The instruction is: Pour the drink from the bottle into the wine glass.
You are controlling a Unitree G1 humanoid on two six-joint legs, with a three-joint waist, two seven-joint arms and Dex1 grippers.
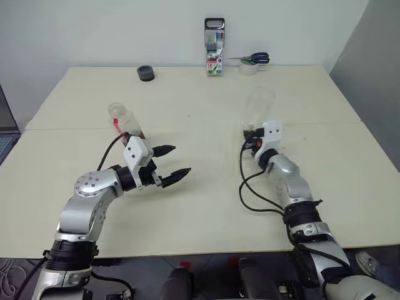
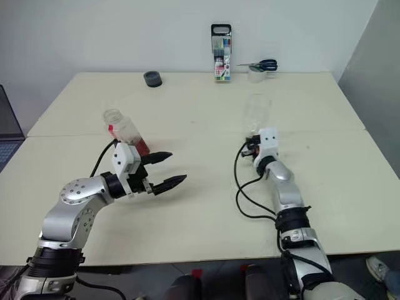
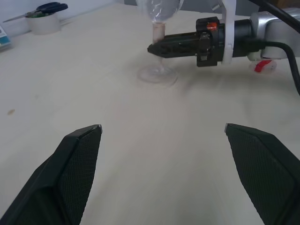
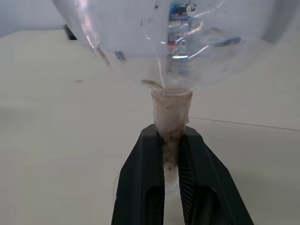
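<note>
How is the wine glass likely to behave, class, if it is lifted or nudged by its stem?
The wine glass looks top-heavy: wide bowl on a thin stem, so probably tippy. Its clear, smooth stem may slip in the right hand pinching it. It seems empty, hence likely light, and thin enough to be fragile.

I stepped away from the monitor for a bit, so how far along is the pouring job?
Early stage. Done: the right gripper has its fingers shut on the wine glass stem, carrying the glass. In hand: the left gripper is open beside the bottle, not touching it. Left: grasp the bottle and pour; the drink sits inside it and the glass bowl looks empty.
</note>
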